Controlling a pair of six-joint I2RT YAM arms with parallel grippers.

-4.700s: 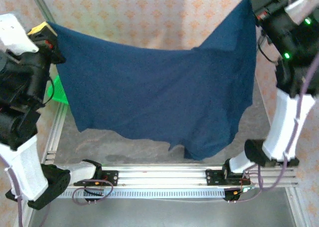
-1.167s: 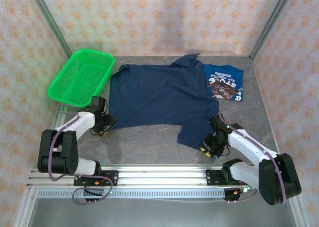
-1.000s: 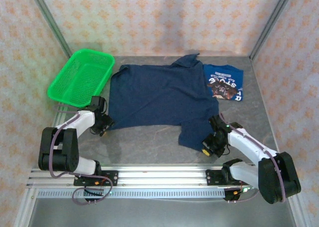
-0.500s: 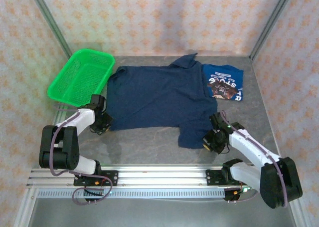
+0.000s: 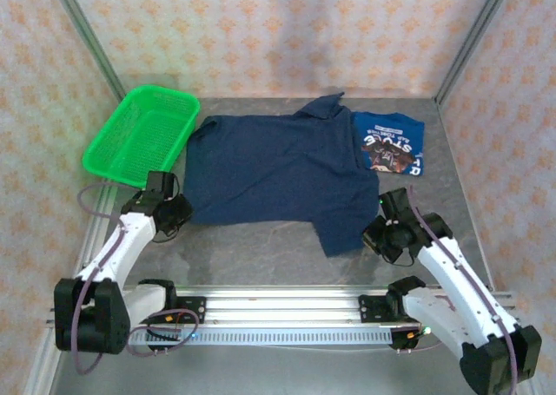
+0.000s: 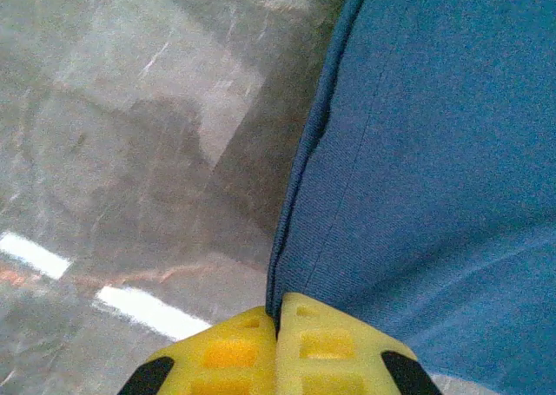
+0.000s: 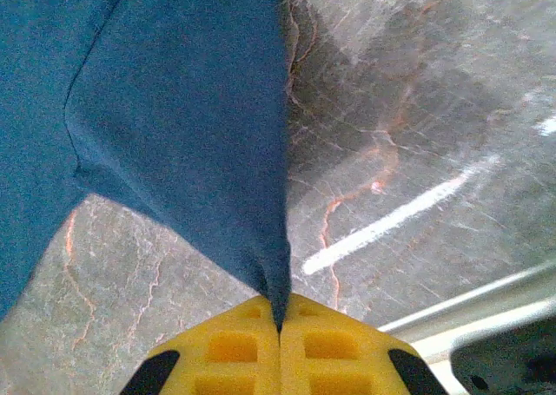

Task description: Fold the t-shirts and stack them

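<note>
while both arms crouch low, the left gripper [image 6: 278, 315] and right gripper [image 7: 280, 319] each pinch a near corner of the plain dark navy cloth t-shirt [image 5: 278, 169], spread flat on the grey table [image 5: 252, 249].

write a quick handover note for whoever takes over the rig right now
Left gripper: shut on the near-left hem of the navy tee.
Right gripper: shut on its near-right corner.
Navy tee: spread flat on the table, not folded.
Blue tee: far right, beside the navy tee, print up, looks folded.
Done: navy tee laid out.
Left: fold the navy tee, then stack the two.
</note>
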